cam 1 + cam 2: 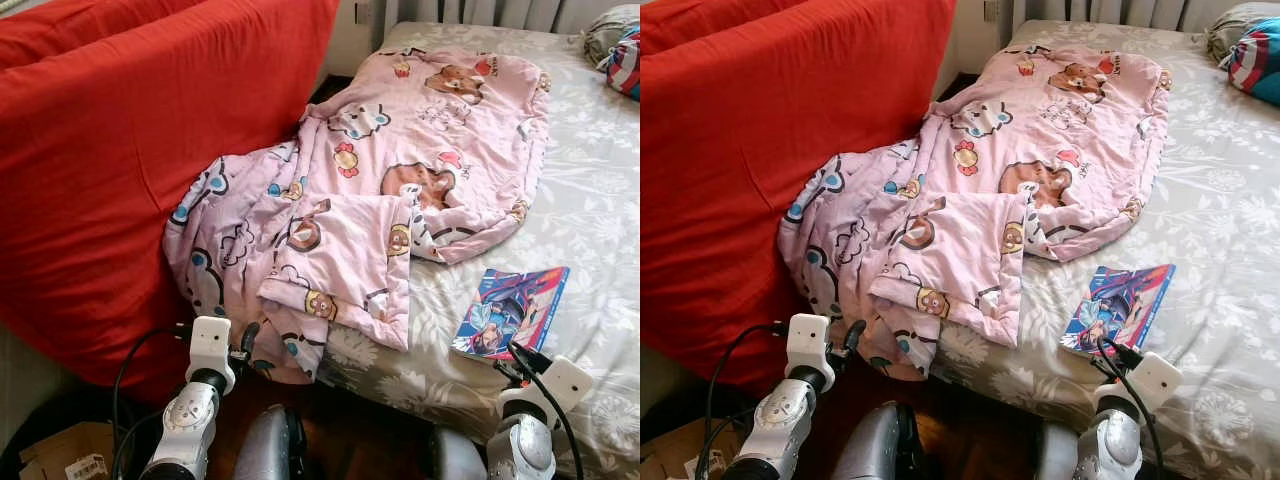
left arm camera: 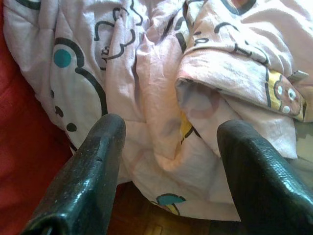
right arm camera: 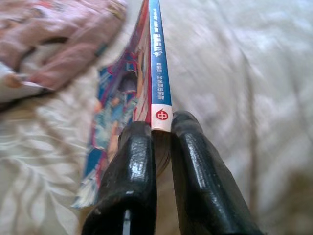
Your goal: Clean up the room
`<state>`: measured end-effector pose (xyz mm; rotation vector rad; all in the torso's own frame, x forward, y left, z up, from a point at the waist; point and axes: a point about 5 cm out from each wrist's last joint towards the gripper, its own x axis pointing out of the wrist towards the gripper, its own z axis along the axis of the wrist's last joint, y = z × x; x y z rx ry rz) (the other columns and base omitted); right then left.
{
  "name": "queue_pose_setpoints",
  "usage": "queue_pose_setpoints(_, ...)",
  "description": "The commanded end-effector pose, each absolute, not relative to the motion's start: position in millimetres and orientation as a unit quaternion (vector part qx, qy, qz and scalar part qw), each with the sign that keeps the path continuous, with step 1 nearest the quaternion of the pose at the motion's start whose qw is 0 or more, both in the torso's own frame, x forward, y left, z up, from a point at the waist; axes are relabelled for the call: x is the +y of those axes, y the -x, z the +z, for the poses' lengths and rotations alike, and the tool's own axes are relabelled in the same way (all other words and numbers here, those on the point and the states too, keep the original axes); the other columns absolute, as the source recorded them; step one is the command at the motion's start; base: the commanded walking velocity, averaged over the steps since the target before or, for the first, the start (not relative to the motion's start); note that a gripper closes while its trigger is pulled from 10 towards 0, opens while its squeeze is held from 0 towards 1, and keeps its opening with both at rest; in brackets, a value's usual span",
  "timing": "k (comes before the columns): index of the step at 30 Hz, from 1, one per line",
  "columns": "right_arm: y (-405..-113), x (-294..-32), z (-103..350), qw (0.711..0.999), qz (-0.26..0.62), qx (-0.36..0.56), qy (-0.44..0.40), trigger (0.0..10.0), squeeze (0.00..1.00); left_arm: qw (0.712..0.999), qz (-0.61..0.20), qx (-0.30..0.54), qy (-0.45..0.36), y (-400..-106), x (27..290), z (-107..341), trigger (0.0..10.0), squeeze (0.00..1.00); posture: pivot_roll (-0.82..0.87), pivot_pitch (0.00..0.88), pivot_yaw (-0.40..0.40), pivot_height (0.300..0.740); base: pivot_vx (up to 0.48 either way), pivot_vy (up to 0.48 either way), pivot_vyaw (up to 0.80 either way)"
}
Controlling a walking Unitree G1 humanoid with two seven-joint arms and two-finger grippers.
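Right claw (image 3: 161, 129) pinches colourful comic book (image 1: 512, 310) by its blue spine.

I see a pink blanket (image 1: 400, 170) printed with cartoon bears and animals in brown, blue and yellow, outlined in black. Beside it a plain red cover (image 1: 120, 150). The bed (image 1: 600, 200) wears a grey-beige sheet with a pale floral pattern. The comic book (image 1: 512, 310) is blue with red and white artwork; its spine is blue with a red mark on white.
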<state>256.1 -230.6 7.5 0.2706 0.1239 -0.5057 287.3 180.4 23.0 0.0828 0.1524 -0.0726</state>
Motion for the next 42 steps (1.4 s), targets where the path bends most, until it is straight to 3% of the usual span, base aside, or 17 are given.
queue_pose_setpoints(1, -267.9, -225.3, 22.4, 0.971, -0.212, 0.031, -0.103, 0.0, 0.00, 0.995, -0.028, 0.083, -0.049, -285.2, 185.9, 20.4, 10.0, 0.00, 0.05, 0.112, 0.090, 0.611, 0.000, 0.000, 0.00)
queue_pose_setpoints(2, -270.4, -223.6, 25.0, 0.974, -0.201, 0.028, -0.097, 0.0, 0.00, 0.995, -0.028, 0.084, -0.049, -285.6, 185.8, 20.4, 10.0, 0.00, 0.04, 0.110, 0.088, 0.611, 0.000, 0.000, 0.00)
queue_pose_setpoints(3, -276.4, -220.5, 29.4, 0.981, -0.173, 0.028, -0.083, 10.0, 0.00, 0.995, -0.028, 0.085, -0.048, -286.5, 185.4, 20.5, 10.0, 0.00, 0.04, 0.106, 0.085, 0.611, 0.000, 0.000, 0.00)
queue_pose_setpoints(11, -290.1, -211.0, 41.5, 0.993, -0.110, 0.025, -0.040, 10.0, 0.00, 0.995, -0.020, 0.096, -0.030, -289.6, 183.1, 19.2, 10.0, 0.00, 0.03, 0.079, 0.074, 0.611, 0.000, 0.000, 0.00)
queue_pose_setpoints(31, -300.0, -203.1, 44.9, 0.995, -0.085, 0.035, -0.032, 10.0, 0.00, 0.991, 0.011, 0.136, -0.002, -295.9, 188.5, 14.5, 10.0, 0.00, 0.03, 0.000, 0.058, 0.740, 0.000, 0.000, 0.00)
queue_pose_setpoints(42, -298.5, -198.8, 37.5, 0.994, -0.081, 0.048, -0.048, 10.0, 0.00, 0.981, 0.022, 0.195, 0.006, -282.0, 193.9, -4.3, 10.0, 0.00, 0.02, 0.000, 0.059, 0.740, 0.000, 0.000, 0.00)
